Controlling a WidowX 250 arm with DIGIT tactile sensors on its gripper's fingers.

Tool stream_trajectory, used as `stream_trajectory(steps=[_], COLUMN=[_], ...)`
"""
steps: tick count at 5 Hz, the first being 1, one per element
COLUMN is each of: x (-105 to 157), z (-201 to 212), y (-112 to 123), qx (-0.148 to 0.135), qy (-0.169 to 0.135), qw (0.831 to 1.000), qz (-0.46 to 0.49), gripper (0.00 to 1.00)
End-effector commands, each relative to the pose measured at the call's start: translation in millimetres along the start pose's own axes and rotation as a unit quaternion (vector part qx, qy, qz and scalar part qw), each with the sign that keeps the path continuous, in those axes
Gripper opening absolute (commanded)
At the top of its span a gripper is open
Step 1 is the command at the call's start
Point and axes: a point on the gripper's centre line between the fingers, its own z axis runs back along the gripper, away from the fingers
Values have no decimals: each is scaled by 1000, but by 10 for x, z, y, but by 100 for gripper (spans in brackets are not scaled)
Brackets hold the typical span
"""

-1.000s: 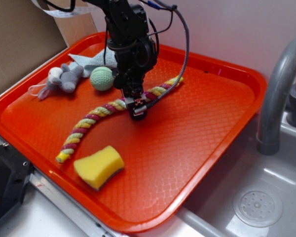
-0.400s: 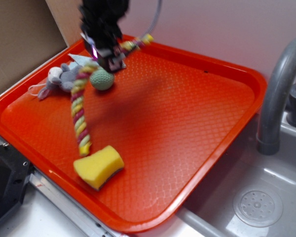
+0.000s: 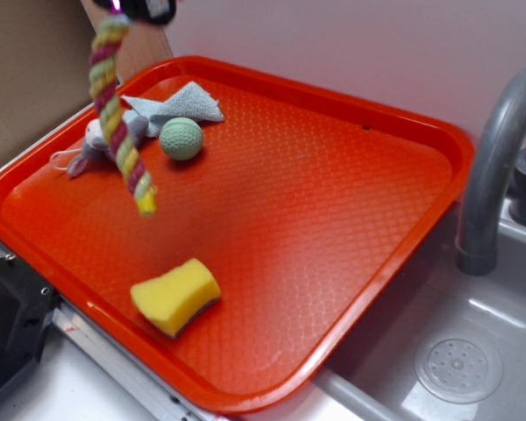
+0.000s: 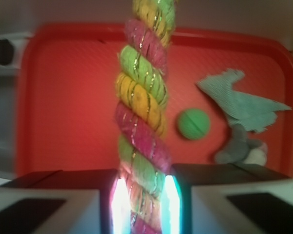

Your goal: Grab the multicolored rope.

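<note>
The multicolored rope point(image 3: 114, 114), twisted from yellow, magenta and pale green strands, hangs in the air over the left part of the orange tray point(image 3: 333, 219). Its yellow lower end dangles clear of the tray floor. My gripper point(image 3: 140, 9) is at the very top edge of the exterior view, mostly cut off, holding the rope's upper part. In the wrist view the rope point(image 4: 141, 112) runs straight up from between the two fingers, and my gripper point(image 4: 144, 204) is shut on it.
On the tray lie a yellow sponge point(image 3: 175, 296) near the front edge, a green ball point(image 3: 181, 139), a grey cloth point(image 3: 180, 105) and a grey plush toy point(image 3: 92, 145) at the back left. A grey faucet point(image 3: 495, 167) and sink point(image 3: 456, 368) stand to the right.
The gripper has risen and moved left with the rope, from tray level to the top of the frame. The rope has left the tray and now hangs free.
</note>
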Motion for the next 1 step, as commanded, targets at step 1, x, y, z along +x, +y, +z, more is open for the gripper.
stream_trajectory(steps=[1], x=[19], z=[175], y=[-152], qx=[6], qy=[-71], qw=[996], qz=[-58], gripper=[0])
